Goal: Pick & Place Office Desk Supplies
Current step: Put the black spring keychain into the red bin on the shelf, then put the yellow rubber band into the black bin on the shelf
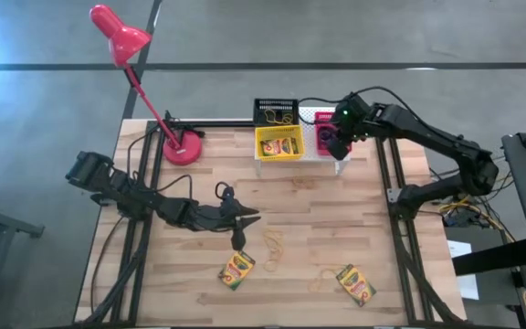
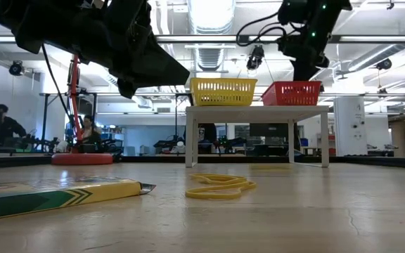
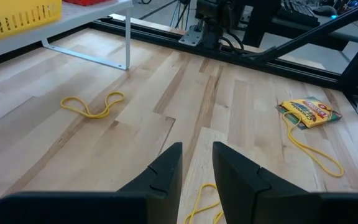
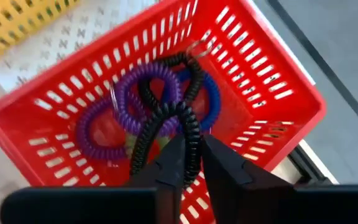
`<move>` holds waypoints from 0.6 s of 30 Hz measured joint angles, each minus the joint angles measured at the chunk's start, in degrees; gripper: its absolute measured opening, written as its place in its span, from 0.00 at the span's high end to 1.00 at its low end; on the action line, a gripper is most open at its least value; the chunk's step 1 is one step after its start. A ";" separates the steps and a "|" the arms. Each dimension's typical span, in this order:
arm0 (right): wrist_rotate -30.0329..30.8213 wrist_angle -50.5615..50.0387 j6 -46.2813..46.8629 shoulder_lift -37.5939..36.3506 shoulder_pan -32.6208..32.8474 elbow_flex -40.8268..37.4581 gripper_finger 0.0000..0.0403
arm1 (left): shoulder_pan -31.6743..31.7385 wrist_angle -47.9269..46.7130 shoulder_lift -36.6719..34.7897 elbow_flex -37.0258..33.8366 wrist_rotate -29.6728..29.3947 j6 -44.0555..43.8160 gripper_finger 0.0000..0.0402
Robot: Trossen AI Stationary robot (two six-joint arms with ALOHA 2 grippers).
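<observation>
On the white riser [image 2: 259, 110] stand a red basket [image 4: 278, 81], a yellow basket [image 1: 278, 146] with a crayon box in it, and a black basket [image 1: 275, 111]. My right gripper [image 4: 192, 158] hangs over the red basket, shut on a black coiled ring [image 4: 166, 112]. That ring lies on a purple ring [image 4: 104, 118] and a blue ring [image 4: 211, 93] in the basket. My left gripper [image 3: 196, 165] hovers open above the table's middle [image 1: 245, 219], holding nothing. Two crayon boxes [image 1: 236, 270] [image 1: 355, 284] and tan rubber bands [image 1: 272, 242] [image 3: 92, 107] lie flat on the wood. My right gripper pinches one strand of the black coiled ring [image 4: 192, 134] between its two fingers, which come from above, slanting down into the red basket. The rest of the coil lies on the purple and blue rings in the basket, its metal key loop [image 4: 197, 46] toward the basket's far side.
A red desk lamp [image 1: 121, 37] has its base [image 1: 183, 146] at the table's far left, beside the riser. A rubber band [image 3: 204, 199] lies just under my left gripper. Bare wood stretches between the riser and the crayon boxes. A black frame rail [image 3: 241, 56] borders the table's right side.
</observation>
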 joint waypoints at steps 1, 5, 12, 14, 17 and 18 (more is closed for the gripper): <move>0.00 -0.12 0.08 -0.12 0.02 0.25 0.84 | 0.00 0.00 0.00 0.00 0.00 0.00 0.77; 0.03 -0.32 0.72 -1.44 0.02 1.97 0.72 | 0.00 0.00 0.00 0.00 0.01 -0.02 0.77; -1.09 0.10 5.13 -7.04 5.37 3.17 0.61 | 0.00 0.00 0.00 0.00 0.00 -0.02 0.77; -1.03 0.70 6.55 -9.17 10.41 1.55 0.61 | 0.00 0.00 0.00 0.00 0.00 -0.02 0.77; 0.22 3.92 10.14 -12.15 20.49 -2.73 0.63 | 0.00 0.00 0.00 0.00 0.01 -0.03 0.77; 1.61 5.72 11.41 -13.09 24.37 -4.76 0.63 | 0.00 0.00 0.00 0.00 0.00 -0.04 0.77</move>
